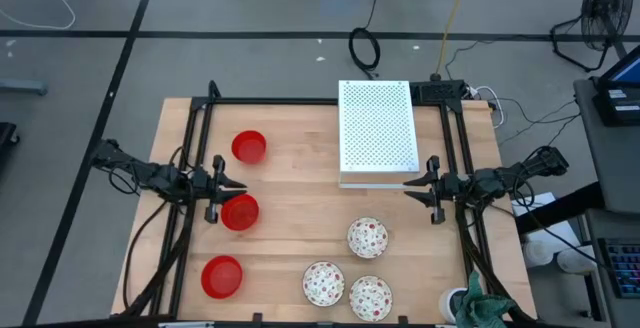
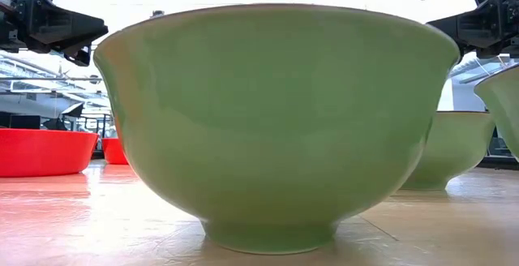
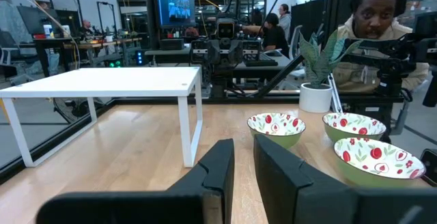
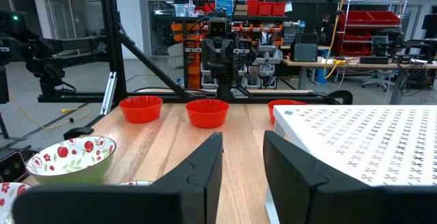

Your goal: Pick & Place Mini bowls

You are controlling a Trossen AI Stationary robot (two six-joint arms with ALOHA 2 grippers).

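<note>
Red mini bowl (image 1: 240,211) lies just beside left hand (image 1: 236,188); fingers narrowly apart, empty.

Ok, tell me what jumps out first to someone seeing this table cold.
Two groups of mini bowls split the wooden table: three red bowls down the left side, three speckled bowls clustered at the near right. A white perforated board stands at the far edge. The left end effector hovers by the middle red bowl; the right end effector hangs near the board's corner.
</note>
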